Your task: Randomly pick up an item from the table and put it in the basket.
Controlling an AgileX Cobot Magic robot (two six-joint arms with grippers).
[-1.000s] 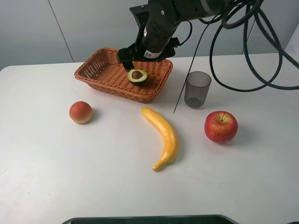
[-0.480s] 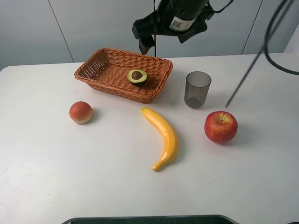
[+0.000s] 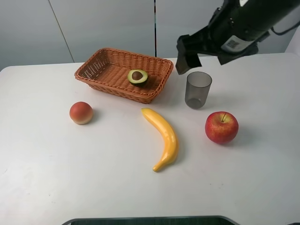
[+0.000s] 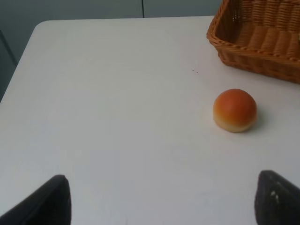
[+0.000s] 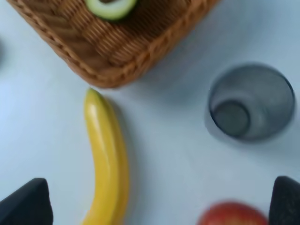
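Halved avocado [image 3: 138,76], pit up, lying in wicker basket [image 3: 108,84], well apart from right pincer [image 3: 186,63]. That pincer raised beyond the basket's corner, jaws spread wide, nothing held. Grey cup [image 3: 198,89], empty, just below it; banana [image 3: 164,136] and apple [image 3: 221,126] farther off on smooth white table [image 3: 70,164]. Left pincer [image 4: 166,206] high over table, jaws apart, empty, peach [image 4: 235,110] ahead. Grey panelled wall [image 3: 93,23] behind.

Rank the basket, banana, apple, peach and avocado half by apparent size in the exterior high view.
1. basket
2. banana
3. apple
4. peach and avocado half: nearly alike. The avocado half lies farther from the camera, so I leave them unranked.
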